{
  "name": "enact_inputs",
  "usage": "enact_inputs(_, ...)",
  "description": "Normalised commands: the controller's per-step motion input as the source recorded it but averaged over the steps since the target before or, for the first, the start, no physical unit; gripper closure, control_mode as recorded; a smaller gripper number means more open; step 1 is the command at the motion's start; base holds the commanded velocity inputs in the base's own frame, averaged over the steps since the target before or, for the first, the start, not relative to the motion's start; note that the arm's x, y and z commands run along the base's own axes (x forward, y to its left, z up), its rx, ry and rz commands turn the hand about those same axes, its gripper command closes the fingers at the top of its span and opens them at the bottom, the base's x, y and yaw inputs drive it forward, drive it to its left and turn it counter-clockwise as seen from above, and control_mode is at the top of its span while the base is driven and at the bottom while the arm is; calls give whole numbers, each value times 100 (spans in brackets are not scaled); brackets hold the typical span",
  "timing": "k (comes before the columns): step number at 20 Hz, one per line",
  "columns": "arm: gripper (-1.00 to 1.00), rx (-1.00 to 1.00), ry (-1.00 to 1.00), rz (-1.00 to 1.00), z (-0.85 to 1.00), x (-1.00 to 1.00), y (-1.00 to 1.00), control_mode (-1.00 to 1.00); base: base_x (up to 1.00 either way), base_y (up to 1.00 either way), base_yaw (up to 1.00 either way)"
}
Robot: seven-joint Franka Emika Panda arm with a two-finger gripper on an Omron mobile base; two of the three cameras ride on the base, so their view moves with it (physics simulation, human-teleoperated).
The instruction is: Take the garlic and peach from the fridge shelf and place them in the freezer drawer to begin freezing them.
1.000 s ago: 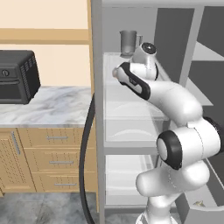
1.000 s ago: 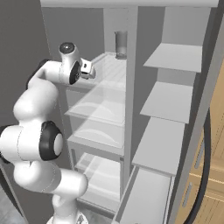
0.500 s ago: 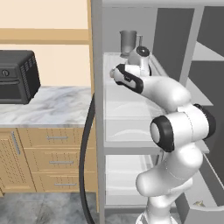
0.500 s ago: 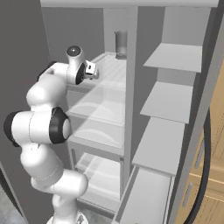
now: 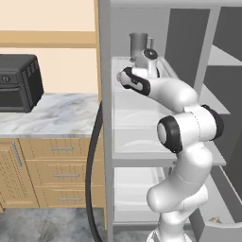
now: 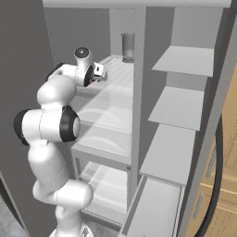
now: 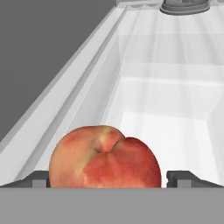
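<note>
The peach (image 7: pixel 105 157), red-orange, lies on the ribbed translucent fridge shelf (image 7: pixel 175 57) close to its left wall. In the hand view it sits right in front of my gripper (image 7: pixel 110 180), between the two dark fingertips (image 7: pixel 37 179), which stand apart on either side of it and are open. From the base views my gripper (image 5: pixel 150 56) (image 6: pixel 99 72) reaches over the top fridge shelf (image 6: pixel 118 81). The pale grey freezer drawer (image 5: pixel 222 231) (image 6: pixel 155 208) stands pulled out at the bottom. A tiny beige lump (image 5: pixel 215 220) in it looks like the garlic.
A grey pitcher (image 5: pixel 138 45) (image 6: pixel 127 46) (image 7: pixel 183 6) stands at the back of the same shelf. Plain grey shelves (image 6: pixel 178 106) fill the right compartment. Left of the fridge, a black toaster oven (image 5: pixel 16 82) sits on a marble counter above wooden drawers (image 5: pixel 61 172).
My arm has stretched further into the top shelf, carrying the hand inward toward the back. The jaws have stayed open.
</note>
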Motion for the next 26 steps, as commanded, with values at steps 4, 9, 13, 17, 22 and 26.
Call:
enact_inputs(4,-100,0,0,0,-17,24,6,-100,0,0,0)
enact_inputs(9,100,0,0,0,-38,6,7,-100,0,0,0)
enact_inputs(13,100,0,0,0,-33,6,2,-100,0,0,0)
enact_inputs(17,100,1,0,0,-21,-6,2,-100,0,0,0)
enact_inputs(22,100,3,7,0,-16,-10,-1,-100,0,0,0)
enact_inputs(26,100,0,-4,0,-11,-81,-31,-100,0,0,0)
